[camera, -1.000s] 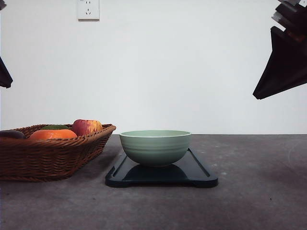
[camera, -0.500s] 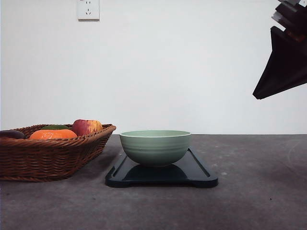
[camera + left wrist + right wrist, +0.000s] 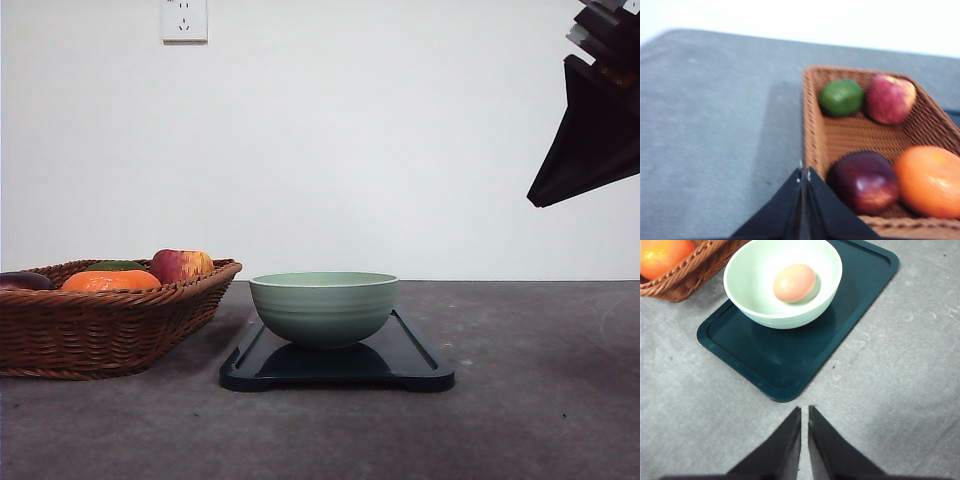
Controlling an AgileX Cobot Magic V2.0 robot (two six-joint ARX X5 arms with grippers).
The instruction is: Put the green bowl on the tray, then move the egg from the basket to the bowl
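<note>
The egg (image 3: 794,283) lies in the bowl (image 3: 782,310) on the tray (image 3: 790,360), ahead of the right gripper (image 3: 804,412); basket (image 3: 110,325) left of the tray.

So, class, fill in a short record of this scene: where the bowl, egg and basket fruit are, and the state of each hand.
bowl: green bowl stands on the tray
egg: egg lies in the bowl
basket: basket beside the tray, holding fruit
left hand: left hand shut, above the basket's edge
right hand: right hand shut, raised near the tray

Blurred view, brown wicker basket (image 3: 840,137) at right on grey table (image 3: 715,125), holding green fruit (image 3: 841,97), red apple (image 3: 890,99), dark red fruit (image 3: 865,181), orange fruit (image 3: 930,180), left gripper (image 3: 803,176) fingers together at bottom centre
</note>
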